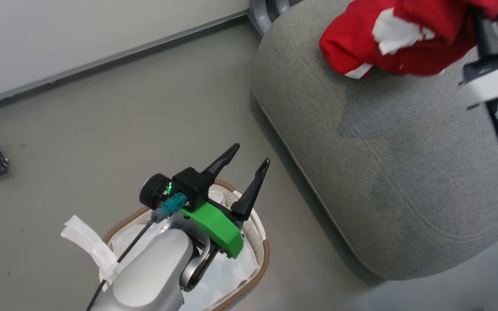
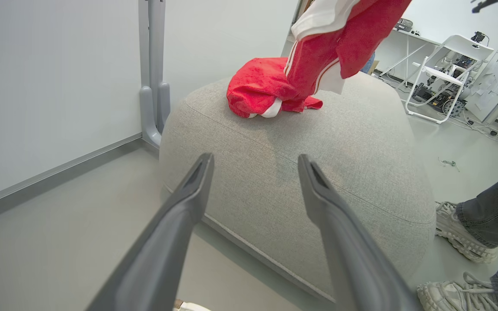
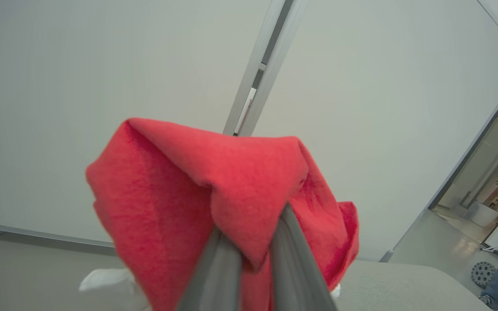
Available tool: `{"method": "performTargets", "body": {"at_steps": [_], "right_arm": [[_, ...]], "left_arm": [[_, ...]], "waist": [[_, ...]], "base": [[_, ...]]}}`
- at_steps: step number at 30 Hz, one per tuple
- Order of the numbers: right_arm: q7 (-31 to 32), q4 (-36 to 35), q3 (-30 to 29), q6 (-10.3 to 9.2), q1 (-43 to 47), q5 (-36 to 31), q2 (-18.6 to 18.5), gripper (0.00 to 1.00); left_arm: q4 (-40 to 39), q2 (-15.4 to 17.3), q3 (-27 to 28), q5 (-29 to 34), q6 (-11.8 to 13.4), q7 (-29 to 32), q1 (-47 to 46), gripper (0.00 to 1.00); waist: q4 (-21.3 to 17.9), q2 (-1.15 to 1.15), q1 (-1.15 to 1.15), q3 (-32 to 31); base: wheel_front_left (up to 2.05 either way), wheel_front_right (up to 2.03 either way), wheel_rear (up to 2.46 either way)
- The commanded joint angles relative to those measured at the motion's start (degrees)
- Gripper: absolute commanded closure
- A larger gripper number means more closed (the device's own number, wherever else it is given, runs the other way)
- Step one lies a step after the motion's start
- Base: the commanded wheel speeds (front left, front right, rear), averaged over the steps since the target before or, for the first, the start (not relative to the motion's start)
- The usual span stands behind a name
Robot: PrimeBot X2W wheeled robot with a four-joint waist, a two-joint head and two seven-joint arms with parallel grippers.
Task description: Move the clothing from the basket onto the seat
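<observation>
Beside the seat, person's shoes, white chair, clothing in right claw

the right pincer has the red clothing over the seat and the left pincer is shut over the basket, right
No: the left pincer is open, as the left wrist view shows. It is over the basket, and the right pincer holds the clothing over the seat.

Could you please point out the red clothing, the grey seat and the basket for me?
red clothing (image 1: 352,39): head view, red fabric near its left end.
grey seat (image 1: 383,181): head view, bare cushion top.
basket (image 1: 267,255): head view, brown rim's right side.
</observation>
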Motion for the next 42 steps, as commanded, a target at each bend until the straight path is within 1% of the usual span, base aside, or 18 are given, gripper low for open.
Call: {"method": "performTargets", "body": {"at_steps": [1, 4, 7, 11, 14, 17, 20, 26, 27, 28, 29, 30, 31, 33, 35, 42], "right_arm": [[-0.28, 1.0, -1.11, -0.06, -3.44, -0.92, -0.98, 1.0], [-0.28, 4.2, -3.79, -0.06, -10.06, -3.32, -2.69, 1.0], [-0.28, 7.05, -7.5, -0.06, -14.78, -5.7, -4.16, 1.0], [0.5, 11.81, -13.81, -0.06, -19.42, -10.58, -5.19, 1.0], [1.6, 15.65, -19.85, -0.06, -21.11, -14.24, -5.53, 1.0], [2.24, 18.73, -26.02, -0.06, -21.04, -16.59, -5.55, 1.0], [2.71, 22.19, -32.28, -0.06, -18.42, -19.4, -5.29, 1.0], [1.21, 29.12, -41.73, -0.06, -14.4, -23.23, -3.4, 1.0], [0.96, 30.23, -42.51, -0.06, -13.9, -23.59, -3.31, 0.98], [0.56, 31.45, -43.31, -0.06, -13.63, -23.65, -3.12, 0.75], [0.23, 32.18, -43.69, -0.06, -13.61, -23.58, -3.1, 0.59], [0.0, 32.99, -43.57, -0.06, -13.54, -23.53, -3.11, 0.28], [-0.18, 33.49, -43.4, -0.06, -13.46, -23.13, -3.18, 0.0], [-0.23, 32.47, -41.85, -0.06, -12.92, -21.6, -3.08, 0.0], [-0.22, 30.52, -40.13, -0.06, -10.54, -19.14, -2.7, 0.0], [-0.25, 20.18, -31.48, -0.06, 2.05, -10.22, -1.7, 0.0]], "left_arm": [[-0.54, 0.98, 0.03, 0.24, -0.17, 0.03, -2.1, 0.0], [-1.77, 2.07, -0.21, 0.55, -0.17, 0.03, -4.19, 0.0], [-2.9, 2.71, -0.48, 0.79, -0.17, 0.03, -6.02, 0.0], [-3.88, 3.53, -0.55, 1.13, -0.17, 0.03, -8.06, 0.0], [-4.42, 4.21, -0.52, 1.32, -0.17, 0.03, -9.07, 0.0], [-5.0, 4.65, -0.15, 1.56, -0.17, 0.03, -9.45, 0.0], [-5.31, 5.08, 0.74, 1.87, -0.17, 0.03, -9.28, 0.0], [-5.07, 5.18, 1.81, 1.79, -0.17, 0.03, -8.45, 0.0], [-5.05, 5.02, 2.03, 1.77, -0.17, 0.03, -8.43, 0.0], [-5.0, 4.84, 2.34, 1.67, -0.17, 0.03, -8.35, 0.0], [-4.94, 4.73, 2.59, 1.69, -0.17, 0.03, -8.24, 0.0], [-4.87, 4.62, 2.96, 1.73, -0.17, 0.03, -8.04, 0.0], [-4.76, 4.47, 3.26, 1.66, -0.17, 0.03, -7.8, 0.0], [-4.44, 4.15, 4.02, 1.6, -0.17, 0.03, -7.19, 0.0], [-3.96, 3.92, 4.85, 1.48, -0.17, 0.03, -6.45, 0.0], [-2.42, 2.32, 9.89, 1.23, -0.17, 0.03, -1.83, 0.0]], "waist": [[5.28, 0.26, 0.0, 10.12], [6.97, 0.26, 0.0, 13.66], [8.66, 0.26, 0.0, 16.98], [10.93, 0.26, 0.0, 21.03], [12.75, 0.26, 0.0, 23.73], [14.31, 0.26, 0.0, 25.53], [15.31, 0.26, 0.0, 26.68], [15.93, 0.26, 0.0, 26.22], [16.0, 0.26, 0.0, 25.91], [16.05, 0.26, 0.0, 25.36], [16.09, 0.26, 0.0, 24.92], [16.12, 0.26, 0.0, 24.21], [16.13, 0.26, 0.0, 23.68], [16.18, 0.26, 0.0, 22.19], [16.22, 0.26, 0.0, 20.35], [16.96, 0.26, 0.0, 12.44]], "base": [[0.0, 0.0, 0.0], [0.0, 0.0, 0.0], [0.0, 0.0, 0.0], [0.0, 0.0, 0.0], [0.0, 0.0, 0.0], [0.0, 0.0, 0.0], [0.0, 0.0, 0.0], [0.0, 0.0, 0.0], [0.0, 0.0, 0.0], [0.0, 0.0, 0.0], [0.0, 0.0, 0.0], [0.0, 0.0, 0.0], [0.0, 0.0, 0.0], [0.0, 0.0, 0.0], [0.0, 0.0, 0.0], [0.0, 0.0, 0.0]]}}
